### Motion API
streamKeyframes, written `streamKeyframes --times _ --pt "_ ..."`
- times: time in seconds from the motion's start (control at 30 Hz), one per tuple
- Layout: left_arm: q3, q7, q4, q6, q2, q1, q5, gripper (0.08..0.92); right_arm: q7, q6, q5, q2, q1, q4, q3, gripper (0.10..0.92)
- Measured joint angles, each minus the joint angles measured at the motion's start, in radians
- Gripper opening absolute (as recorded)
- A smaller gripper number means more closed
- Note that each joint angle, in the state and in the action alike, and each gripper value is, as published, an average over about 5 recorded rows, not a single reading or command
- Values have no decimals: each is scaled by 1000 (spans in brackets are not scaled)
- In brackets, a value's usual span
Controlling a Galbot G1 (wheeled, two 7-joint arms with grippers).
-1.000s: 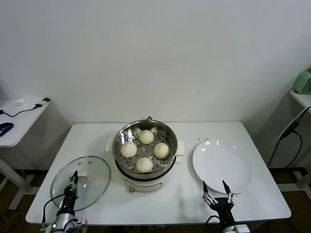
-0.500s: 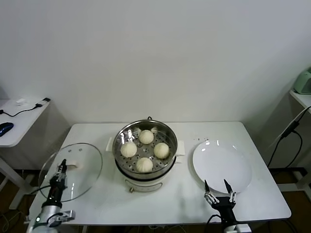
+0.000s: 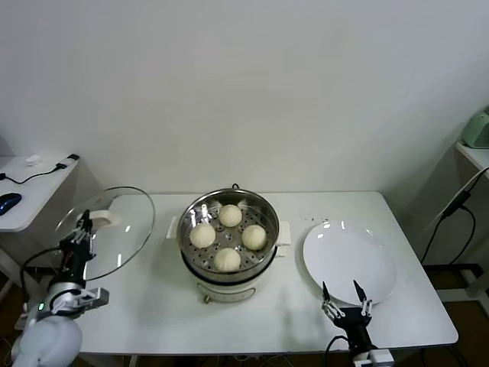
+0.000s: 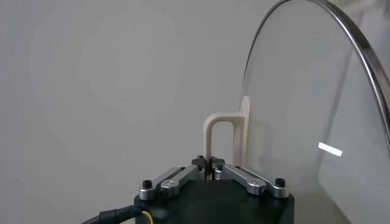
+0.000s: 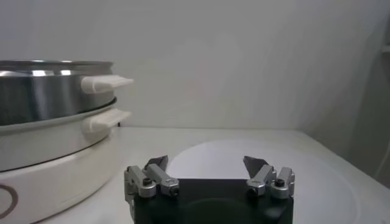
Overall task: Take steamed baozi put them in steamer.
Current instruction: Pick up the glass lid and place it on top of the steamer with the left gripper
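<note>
Four steamed baozi [image 3: 228, 236] seated on the perforated tray inside the steamer [image 3: 228, 243], at the centre of the counter [image 3: 153, 306]: one far, one left, one right, one near. No shift in their positions since the earlier frames.

Left gripper [image 3: 79, 229] raised at the counter's left edge, jaws fully closed on the cream handle [image 4: 223, 136] of the glass lid [image 3: 107, 232]. Lid now tilted up on edge, clear of the counter, well left of the steamer. One second ago: lid flat on the counter at near left, gripper low at the near edge. Half a second ago: lid partly lifted and further left. Now higher and farther from the near edge than in either earlier frame.

Right gripper [image 3: 341, 297] parked at the near edge of the counter, just near the white plate [image 3: 349, 261], jaws spread wide, nothing between them. Position unchanged across the frames. Plate right of the steamer, apart from it.

Side table [image 3: 30, 191] with a cable at far left.
</note>
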Motion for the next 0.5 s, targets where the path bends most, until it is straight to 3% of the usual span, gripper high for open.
streamKeyframes --times 0.2,0.5 --pt "113 88 -95 84 -23 -45 84 132 -1 20 -11 6 9 -17 1 823" --pt "339 198 -144 211 -99 -143 256 132 2 63 -26 14 13 -48 -1 823"
